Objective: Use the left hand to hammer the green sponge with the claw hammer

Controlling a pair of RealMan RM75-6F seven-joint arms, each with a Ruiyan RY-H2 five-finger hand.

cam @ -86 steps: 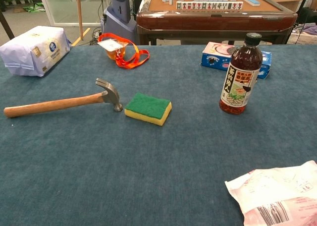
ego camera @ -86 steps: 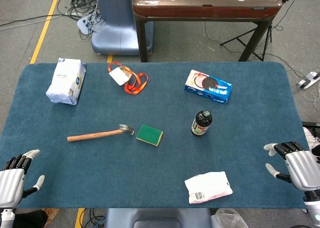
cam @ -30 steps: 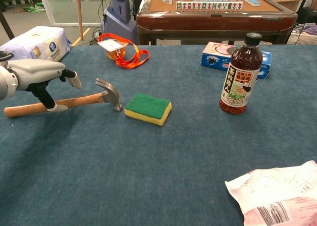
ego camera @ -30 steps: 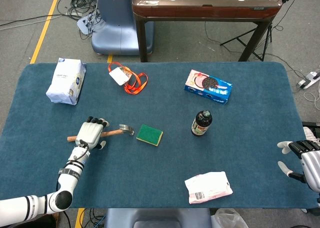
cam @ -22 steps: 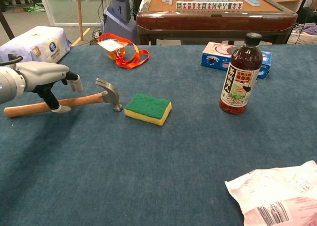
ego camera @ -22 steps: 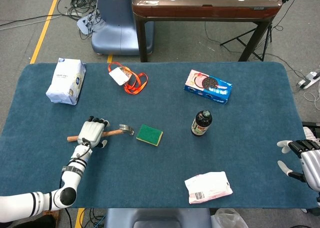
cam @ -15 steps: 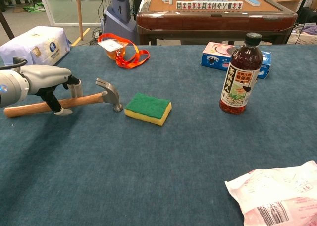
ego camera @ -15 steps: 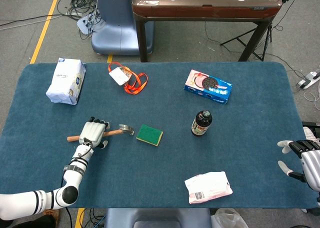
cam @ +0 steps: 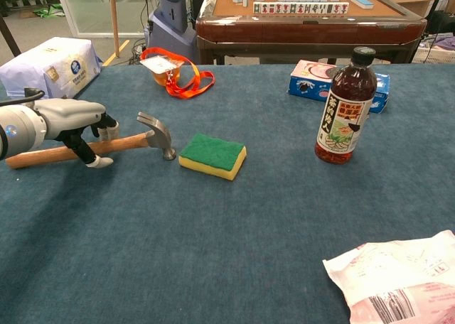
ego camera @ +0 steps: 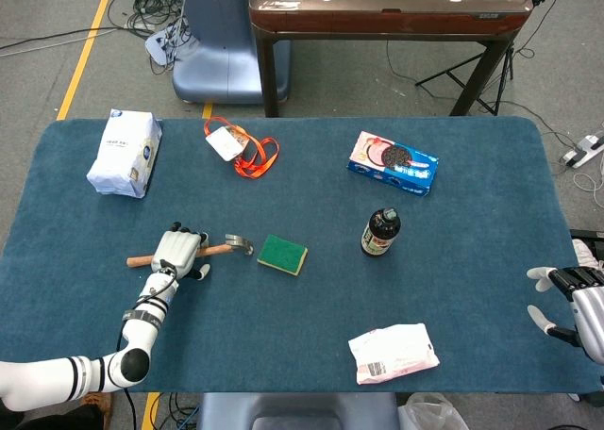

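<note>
Lower left hand [cam: 67,119]; right hand [ego camera: 578,303] head-view only.

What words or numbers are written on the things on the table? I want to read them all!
No text here reads clearly.
Bottle: label with large printed characters, too blurred to read.
Blue cookie box: print too small.
White pack: round blue logo, words unreadable.
White bag: barcode, digits too small.
Tag on the orange strap: blank or unreadable.

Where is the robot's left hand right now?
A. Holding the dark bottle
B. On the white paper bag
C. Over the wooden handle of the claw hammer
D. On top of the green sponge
C. The left hand straddles the wooden handle of the claw hammer, fingers reaching down on both sides, away from the green sponge.
</note>
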